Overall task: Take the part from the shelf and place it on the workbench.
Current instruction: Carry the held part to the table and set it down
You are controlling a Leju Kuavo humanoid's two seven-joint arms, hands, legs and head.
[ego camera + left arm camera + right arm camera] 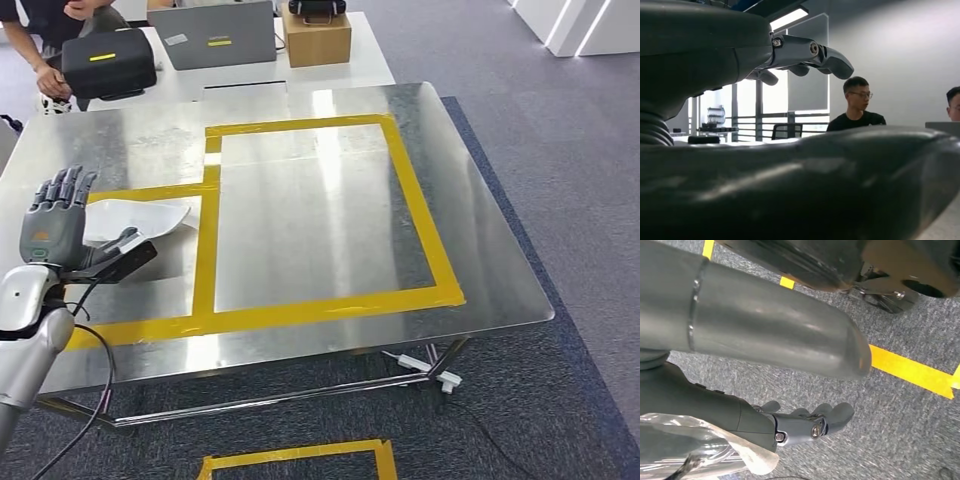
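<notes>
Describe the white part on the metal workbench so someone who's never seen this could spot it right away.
Start at the shiny metal workbench marked with yellow tape. Go to its left side, into the smaller taped box, next to the robot's raised left hand. The part is the flat, white, plastic-wrapped piece there, the one loose item on the steel.

Bright, even indoor light; broad glare streaks across the steel bench (317,200). Wrist views show close parts blurred, windows blown out.

hidden: part (140,218) partly behind left hand (60,228) | cut off: person (45,40)
</notes>
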